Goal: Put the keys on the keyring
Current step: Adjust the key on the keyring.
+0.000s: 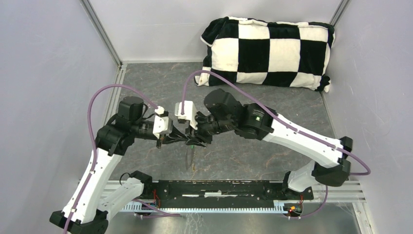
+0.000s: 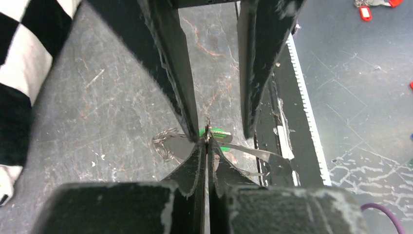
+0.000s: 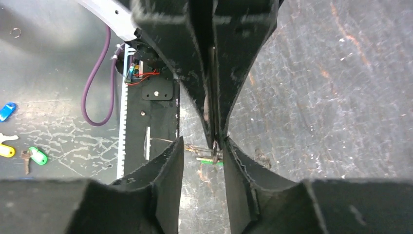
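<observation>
1. Keyring (image 2: 243,148) hangs in mid-air between the two grippers, over the middle of the table (image 1: 253,156). You see it as a thin wire running off from the left gripper's tips.
2. Your left gripper (image 2: 207,139) is pressed together, pinching what I judge to be that wire.
3. Your right gripper (image 3: 203,141) stands spread around the same spot and grips nothing.
4. Green key (image 2: 216,132) sits right at the pinch. Whether it is threaded on, you cannot tell.
5. Second key does not show near the ring, so judge the job at most half done.
</observation>
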